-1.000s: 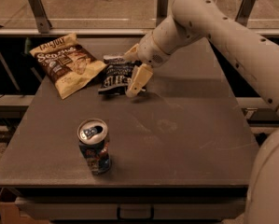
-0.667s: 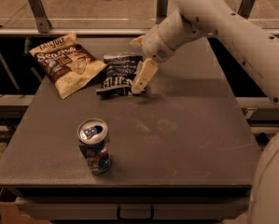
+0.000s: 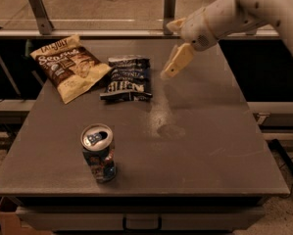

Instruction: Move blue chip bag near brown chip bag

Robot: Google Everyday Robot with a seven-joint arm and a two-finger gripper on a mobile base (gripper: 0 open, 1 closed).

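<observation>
Behind a grey desk (image 3: 200, 146) ran a pale rail with two upright metal posts (image 3: 38, 9), and dark gaps showed on either side. Three things lay on the desk: two chip bags and one drink can. One brown chip bag (image 3: 70, 65) lay flat in the upper left of the frame, turned at an angle. One blue chip bag (image 3: 127, 78) lay flat just to its right, in the upper middle. The near corners of the two bags were so close that contact could not be told. One can (image 3: 99, 153) stood upright in the lower left, well apart from both bags, with its opened top showing. One white arm (image 3: 234, 13) reached in from the upper right, and its gripper (image 3: 171, 48) hung above the desk just right of the blue chip bag, apart from it. Its jaws stood spread wide, one pale finger (image 3: 178, 60) slanting down to the left, with nothing between them and nothing touched.
</observation>
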